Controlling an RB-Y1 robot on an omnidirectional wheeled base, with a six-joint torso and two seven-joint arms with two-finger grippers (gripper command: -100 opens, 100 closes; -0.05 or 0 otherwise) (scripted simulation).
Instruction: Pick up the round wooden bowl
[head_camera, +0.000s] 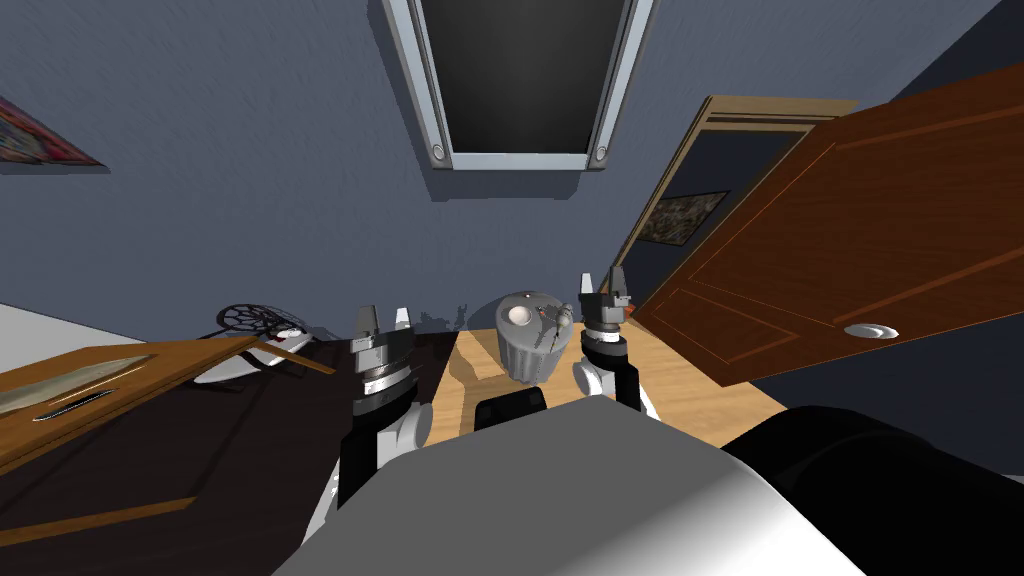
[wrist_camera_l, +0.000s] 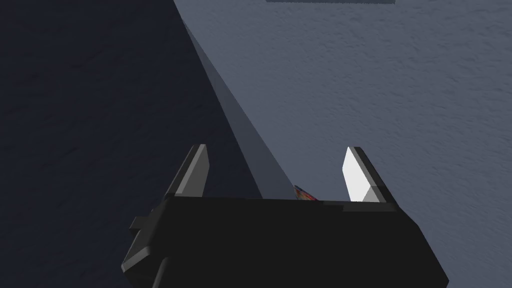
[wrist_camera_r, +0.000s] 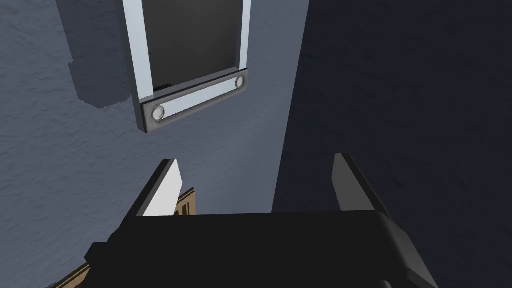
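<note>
Searching is judged the step in hand: left gripper (head_camera: 385, 322) and right gripper (head_camera: 603, 285) are held up, fingers wide and empty; the bowl cannot be placed, so locating it is called for next.

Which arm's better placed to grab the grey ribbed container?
Probably right: the right pincer, open, sits just beside the grey ribbed container; the left pincer, also open, is farther off.
</note>
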